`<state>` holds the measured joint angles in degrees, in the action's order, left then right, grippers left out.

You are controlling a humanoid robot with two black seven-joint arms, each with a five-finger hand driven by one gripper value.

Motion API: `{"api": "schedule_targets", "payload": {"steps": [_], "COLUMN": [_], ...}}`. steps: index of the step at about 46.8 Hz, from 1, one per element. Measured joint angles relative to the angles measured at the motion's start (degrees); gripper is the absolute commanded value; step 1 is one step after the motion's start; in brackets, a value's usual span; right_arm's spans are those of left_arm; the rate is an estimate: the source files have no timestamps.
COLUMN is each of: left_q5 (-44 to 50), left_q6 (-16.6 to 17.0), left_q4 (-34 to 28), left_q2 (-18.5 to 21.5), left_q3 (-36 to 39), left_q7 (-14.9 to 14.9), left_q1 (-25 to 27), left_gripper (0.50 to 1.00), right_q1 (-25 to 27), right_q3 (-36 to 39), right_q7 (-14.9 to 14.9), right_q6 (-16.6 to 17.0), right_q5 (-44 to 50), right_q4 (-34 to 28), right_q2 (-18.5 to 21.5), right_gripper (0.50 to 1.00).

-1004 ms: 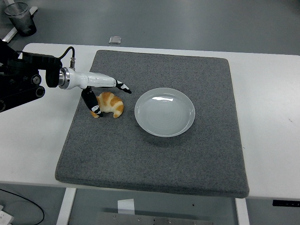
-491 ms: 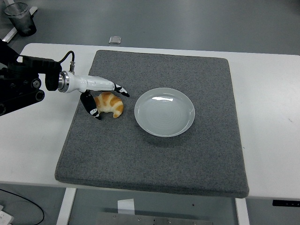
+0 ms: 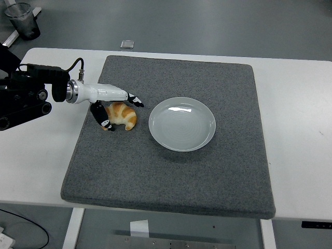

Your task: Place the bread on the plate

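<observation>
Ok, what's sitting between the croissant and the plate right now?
Nothing. In the head view, only a bare strip of grey mat separates the croissant from the plate. The left hand sits at the croissant's other side.

A white counter [image 3: 301, 129] fills most of the view, and a large grey felt-like mat [image 3: 176, 171] lies across its middle, reaching close to the near edge. Beyond the counter, at about 11 o'clock, a dark container [image 3: 23, 21] stands on the grey floor [image 3: 218, 26]. A small pale square object [image 3: 127, 44] lies on that floor at about 12 o'clock, just past the counter's far edge. At 7 o'clock, a black cable [image 3: 28, 225] curves below the counter.
</observation>
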<state>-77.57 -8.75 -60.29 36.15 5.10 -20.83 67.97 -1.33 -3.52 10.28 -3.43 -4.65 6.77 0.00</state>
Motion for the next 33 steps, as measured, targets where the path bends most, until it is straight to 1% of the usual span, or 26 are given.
{"api": "schedule_targets", "payload": {"steps": [6, 8, 11, 12, 16, 20, 23, 25, 28, 30, 33], "left_q5": [-0.03, -0.03, -0.11, -0.12, -0.31, -1.81, -3.23, -3.85, -4.21, -4.28, -4.50], "left_q6": [0.97, 1.33, 1.54, 1.58, 1.64, 1.80, 2.17, 2.42, 2.72, 2.91, 3.11], "left_q4": [0.11, 0.13, 0.16, 0.16, 0.18, 0.70, 1.10, 1.26, 1.36, 1.41, 1.60], "left_q2": [-0.20, -0.53, -0.92, -0.97, -1.08, -1.15, -1.21, -1.29, -1.53, -1.59, -1.61], "left_q3": [0.00, 0.00, 0.00, 0.00, 0.00, 0.00, 0.00, 0.00, 0.00, 0.00, 0.00], "left_q7": [0.04, 0.07, 0.08, 0.08, 0.09, 0.13, 0.12, 0.13, 0.16, 0.17, 0.17], "left_q1": [-0.28, -0.37, -0.67, -0.76, -0.81, -0.82, -0.82, -0.82, -0.88, -0.88, -0.88], "left_gripper": [0.928, 0.900, 0.894, 0.883, 0.806, 0.712, 0.684, 0.645, 0.570, 0.504, 0.500], "right_q1": [0.01, 0.00, 0.01, 0.01, 0.01, 0.01, 0.01, 0.01, 0.01, 0.01, 0.01], "right_q3": [0.00, 0.00, 0.00, 0.00, 0.00, 0.00, 0.00, 0.00, 0.00, 0.00, 0.00], "right_q7": [0.00, 0.00, 0.00, 0.00, 0.00, 0.00, 0.00, 0.00, 0.00, 0.00, 0.00], "right_q6": [0.00, 0.00, 0.00, 0.00, 0.00, 0.00, 0.00, 0.00, 0.00, 0.00, 0.00], "right_q5": [0.00, 0.00, 0.00, 0.00, 0.00, 0.00, 0.00, 0.00, 0.00, 0.00, 0.00], "right_q4": [0.00, 0.00, 0.00, 0.00, 0.00, 0.01, 0.01, 0.01, 0.01, 0.01, 0.01], "right_q2": [0.00, 0.00, 0.00, 0.00, 0.00, 0.00, 0.00, 0.00, 0.00, 0.00, 0.00], "right_gripper": [0.932, 0.932, 0.932, 0.932, 0.932, 0.932, 0.932, 0.932, 0.932, 0.932, 0.932]}}
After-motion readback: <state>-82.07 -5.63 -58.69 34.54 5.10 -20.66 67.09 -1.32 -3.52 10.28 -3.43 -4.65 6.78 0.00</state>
